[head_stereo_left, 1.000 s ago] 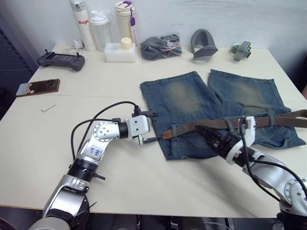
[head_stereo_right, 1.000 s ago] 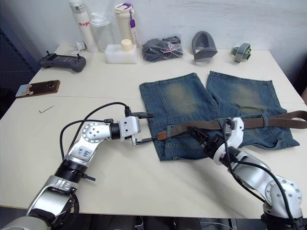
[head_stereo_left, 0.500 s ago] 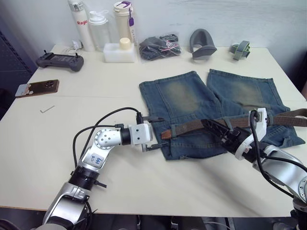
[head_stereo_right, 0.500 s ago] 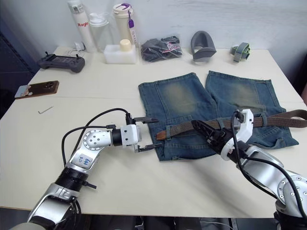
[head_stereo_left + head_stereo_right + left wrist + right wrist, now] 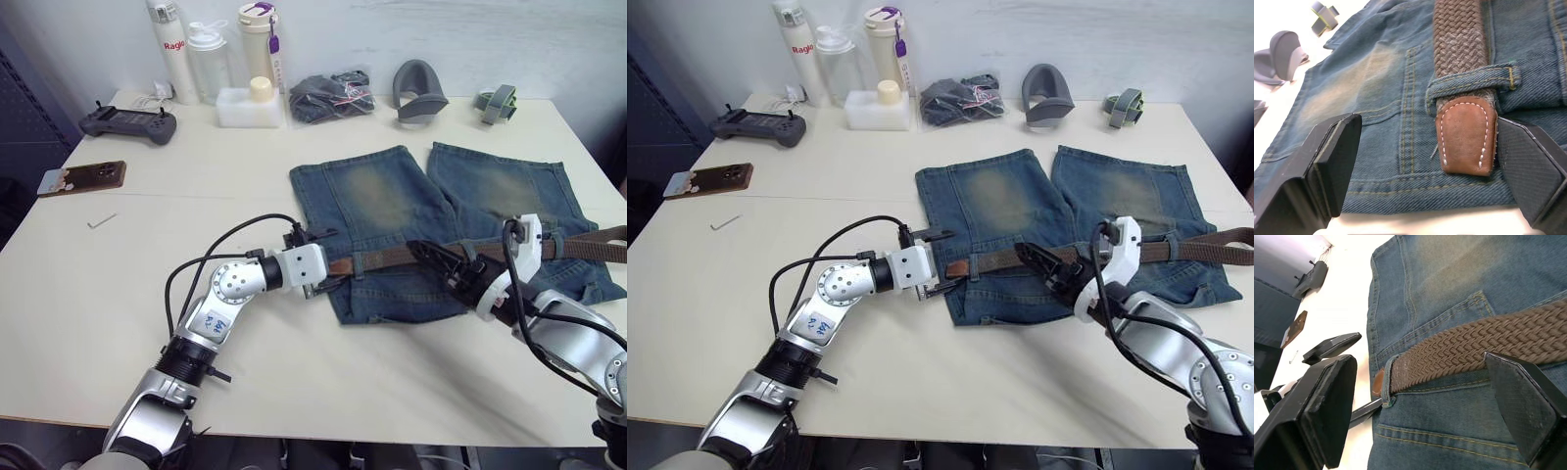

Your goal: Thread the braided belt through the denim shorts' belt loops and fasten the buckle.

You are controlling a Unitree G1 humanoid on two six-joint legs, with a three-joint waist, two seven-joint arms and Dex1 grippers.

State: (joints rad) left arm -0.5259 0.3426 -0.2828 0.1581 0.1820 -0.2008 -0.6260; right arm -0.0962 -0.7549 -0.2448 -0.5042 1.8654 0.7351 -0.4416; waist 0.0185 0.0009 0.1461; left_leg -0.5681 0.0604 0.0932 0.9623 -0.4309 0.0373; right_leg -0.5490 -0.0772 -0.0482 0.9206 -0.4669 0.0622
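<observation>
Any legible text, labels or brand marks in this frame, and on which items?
"Ragle" in red on the white bottle at the back of the table.
Small blue marks on a white sticker on the left arm: too small to read.
Nothing legible on the braided belt, the denim shorts or the other bottles.

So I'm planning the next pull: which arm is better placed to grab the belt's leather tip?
Left. Its open claw already straddles the leather tip poking out of the loop at the shorts' edge; the right claw, also open, sits further along the belt.
</observation>
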